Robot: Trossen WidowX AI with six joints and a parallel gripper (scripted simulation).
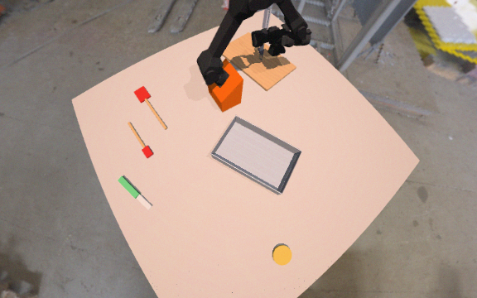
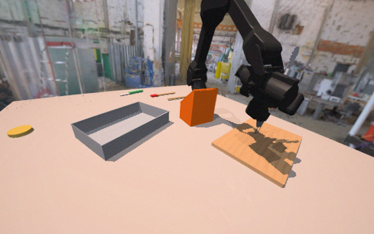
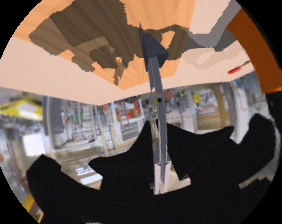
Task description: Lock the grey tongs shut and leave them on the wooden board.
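The grey tongs (image 1: 267, 18) (image 2: 293, 58) (image 3: 161, 112) stand steeply, tips up and dark hinge end down, over the wooden board (image 1: 267, 80) (image 2: 239, 149) (image 3: 184, 10). Their two arms lie close together in the wrist view. The hinge end is at or just above the board; contact is unclear. My gripper (image 1: 265, 40) (image 2: 258, 114) (image 3: 152, 122) is shut on the tongs, low over the board, and hides their middle in the top and exterior views. Whether the lock has caught is not visible. The roasting tin (image 1: 269, 136) (image 2: 135, 134) has no tongs on it.
An orange block (image 1: 233, 79) (image 2: 203, 107) (image 3: 257, 55) with a sloping face stands between board and tin, near the arm's base. Two red-headed sticks (image 1: 142, 94) (image 1: 147, 151) and a green-handled tool (image 1: 128, 187) (image 2: 136, 91) lie beyond. A yellow disc (image 1: 281, 255) (image 2: 20, 130) lies past the tin.
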